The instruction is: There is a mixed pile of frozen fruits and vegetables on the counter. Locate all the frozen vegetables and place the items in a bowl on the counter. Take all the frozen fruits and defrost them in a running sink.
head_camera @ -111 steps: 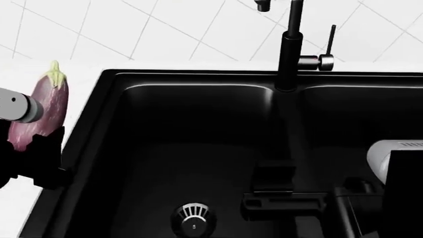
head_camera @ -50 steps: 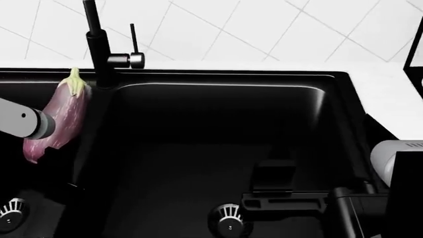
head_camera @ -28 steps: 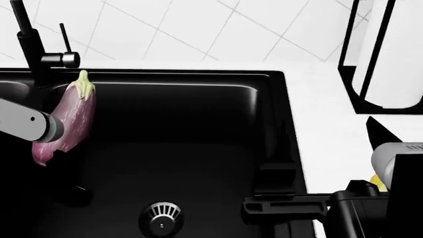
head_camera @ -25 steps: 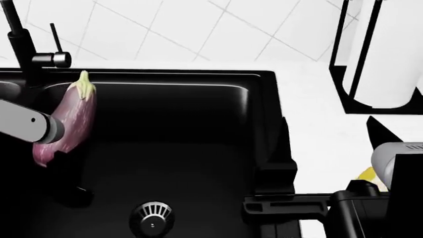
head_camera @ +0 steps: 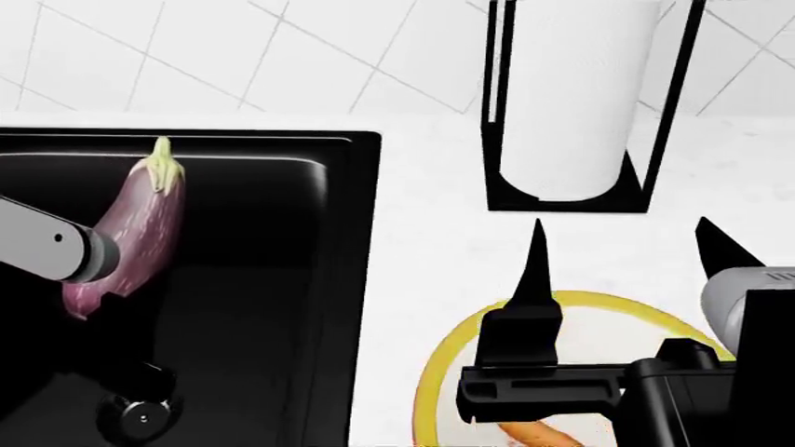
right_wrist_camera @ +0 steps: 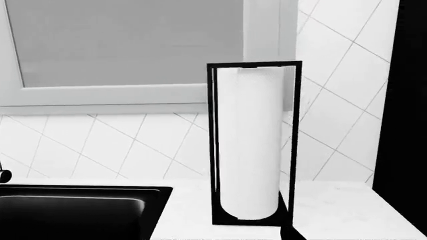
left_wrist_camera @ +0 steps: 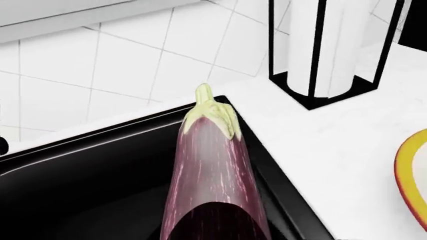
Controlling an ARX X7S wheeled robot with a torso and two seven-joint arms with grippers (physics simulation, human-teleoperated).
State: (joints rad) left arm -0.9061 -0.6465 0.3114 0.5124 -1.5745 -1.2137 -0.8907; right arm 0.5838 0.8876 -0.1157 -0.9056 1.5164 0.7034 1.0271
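The left arm (head_camera: 50,247) is a smooth light-grey tube with one small dark dot on its side, ending in a black wrist piece. The right arm (head_camera: 746,307) shows a rounded pale-grey shell with a faint ribbed strip along its upper edge, joined to blocky matte-black parts. The right tool (head_camera: 621,251) is black throughout, with two thin pointed fingers (head_camera: 534,261) rising from a flat crossbar.
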